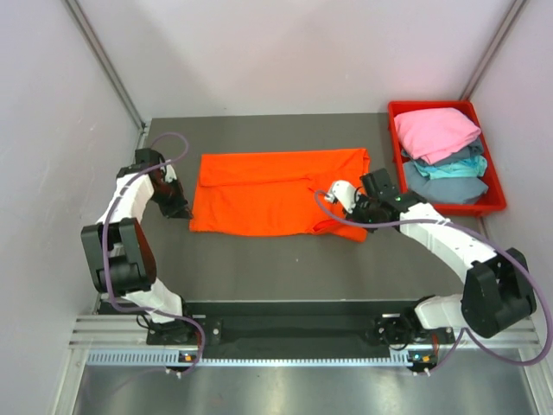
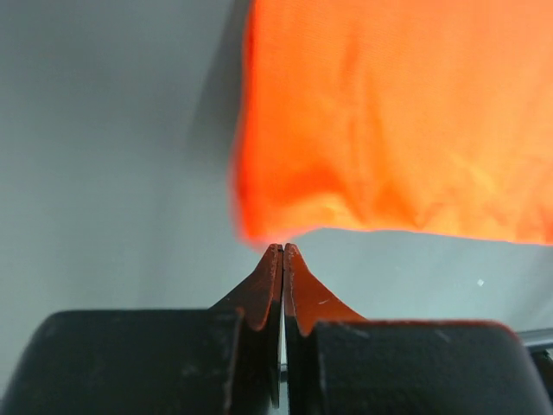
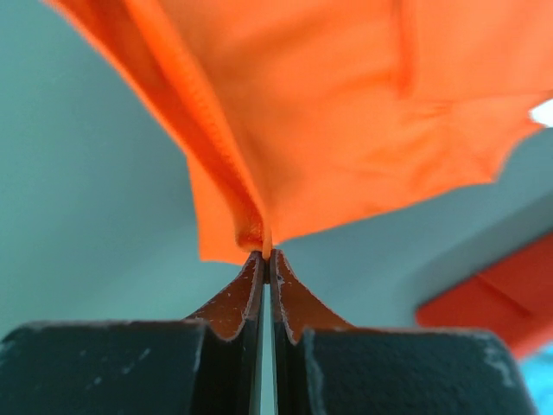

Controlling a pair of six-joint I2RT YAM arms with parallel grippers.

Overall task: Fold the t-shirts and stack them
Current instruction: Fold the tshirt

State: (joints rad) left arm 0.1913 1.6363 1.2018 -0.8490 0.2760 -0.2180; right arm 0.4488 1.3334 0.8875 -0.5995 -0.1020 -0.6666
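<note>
The orange t-shirt (image 1: 268, 194) lies spread across the middle of the table, its top edge folded over. My left gripper (image 1: 184, 211) is at the shirt's near left corner. In the left wrist view it (image 2: 282, 248) is shut, with the corner of the orange cloth (image 2: 397, 121) coming down right to its tips. My right gripper (image 1: 350, 221) is at the shirt's near right corner. In the right wrist view it (image 3: 265, 253) is shut on a fold of the orange cloth (image 3: 346, 112), which hangs lifted from the tips.
A red bin (image 1: 396, 147) stands at the back right and holds a pink t-shirt (image 1: 436, 131) on top of a light teal one (image 1: 449, 169) and a grey-blue one (image 1: 454, 188). The bin's corner (image 3: 484, 303) shows in the right wrist view. Walls close in both sides.
</note>
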